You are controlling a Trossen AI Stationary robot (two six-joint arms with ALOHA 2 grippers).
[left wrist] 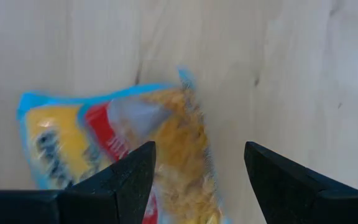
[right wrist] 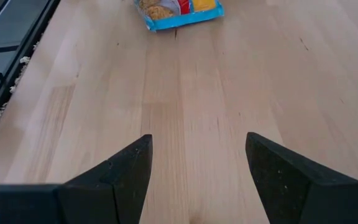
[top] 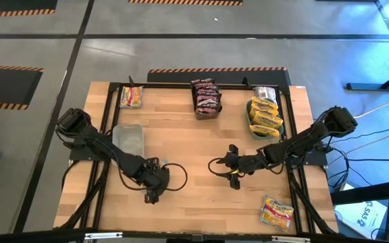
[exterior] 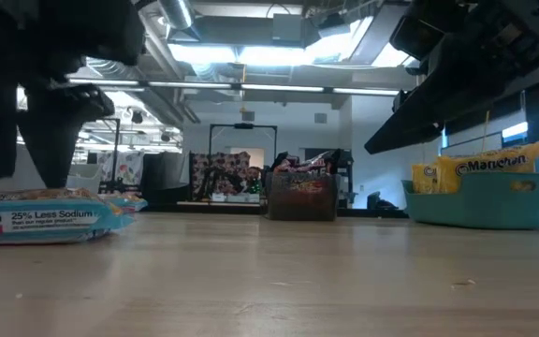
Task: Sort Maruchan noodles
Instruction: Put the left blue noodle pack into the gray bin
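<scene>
My left gripper [top: 152, 192] is open above the near-left part of the table. In the left wrist view its left finger is over a blue-edged yellow noodle packet [left wrist: 123, 143] lying flat on the wood. The low view shows that packet [exterior: 36, 220] just under the dark fingers; in the high view the gripper hides it. My right gripper [top: 234, 177] is open over bare wood near the table's middle [right wrist: 197, 140]. A blue-edged packet [right wrist: 179, 9] lies farther off in the right wrist view.
A bin of dark red packets [top: 206, 98] stands at the far edge, and a green dish of yellow packets [top: 265, 116] at the far right, with silver-white packets [top: 265, 92] behind it. A clear bin [top: 128, 138] sits left. Loose packets lie far-left [top: 131, 96] and near-right [top: 277, 212].
</scene>
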